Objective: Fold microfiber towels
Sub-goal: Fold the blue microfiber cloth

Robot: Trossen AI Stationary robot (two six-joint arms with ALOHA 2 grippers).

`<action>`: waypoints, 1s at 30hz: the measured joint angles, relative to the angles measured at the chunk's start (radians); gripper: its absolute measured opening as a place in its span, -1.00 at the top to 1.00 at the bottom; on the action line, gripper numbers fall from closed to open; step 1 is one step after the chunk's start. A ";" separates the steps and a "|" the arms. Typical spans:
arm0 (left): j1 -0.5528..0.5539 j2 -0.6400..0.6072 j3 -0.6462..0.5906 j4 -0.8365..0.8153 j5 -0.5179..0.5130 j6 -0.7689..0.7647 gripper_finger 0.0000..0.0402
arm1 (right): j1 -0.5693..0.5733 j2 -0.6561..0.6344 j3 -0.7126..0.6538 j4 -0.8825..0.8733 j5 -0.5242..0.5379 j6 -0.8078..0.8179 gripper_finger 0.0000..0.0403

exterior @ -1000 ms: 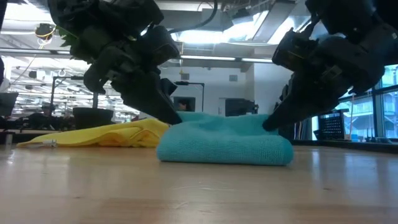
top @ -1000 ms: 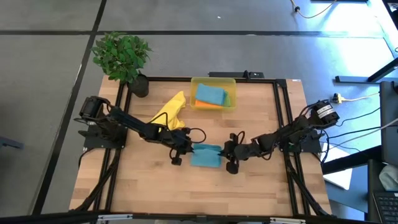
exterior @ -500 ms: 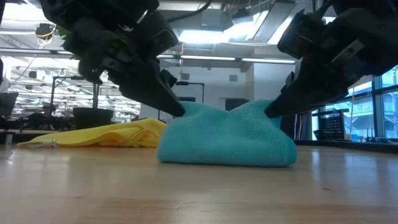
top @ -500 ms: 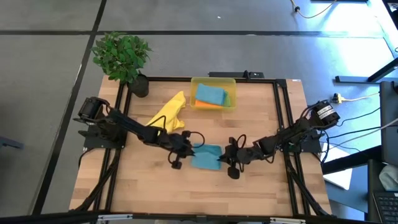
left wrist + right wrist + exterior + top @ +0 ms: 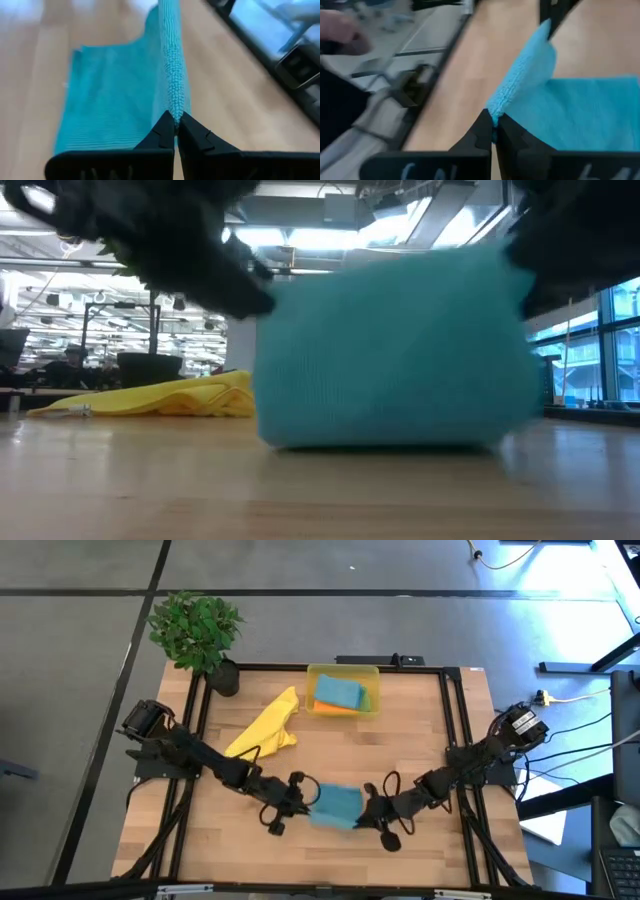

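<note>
Both grippers pinch one teal towel near the table's front edge.

The left gripper (image 5: 300, 795) and right gripper (image 5: 366, 810) are clamped on opposite edges of the teal towel (image 5: 336, 806), at its 9 and 3 o'clock. A yellow towel (image 5: 265, 725) lies at 11 o'clock; the yellow bin (image 5: 343, 671) of folded towels sits at 12.

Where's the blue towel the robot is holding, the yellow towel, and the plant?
Blue towel (image 5: 337, 805), high view, middle of the cloth.
Yellow towel (image 5: 268, 727), high view, middle of the crumpled cloth.
Plant (image 5: 195, 628), high view, its leaves.
</note>
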 joint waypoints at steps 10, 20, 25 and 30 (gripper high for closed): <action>-0.006 0.000 0.072 -0.025 -0.015 0.078 1.00 | -0.003 0.000 0.013 -0.202 0.051 0.145 0.97; 0.153 0.039 0.056 -0.092 0.076 0.051 1.00 | -0.007 0.000 0.014 -0.260 0.045 0.238 0.97; 0.157 0.050 0.057 -0.088 0.072 0.052 1.00 | -0.007 0.000 0.014 -0.245 0.030 0.224 0.97; 0.146 0.038 0.056 -0.095 -0.052 0.085 1.00 | -0.055 0.000 0.013 -0.299 0.030 0.205 0.96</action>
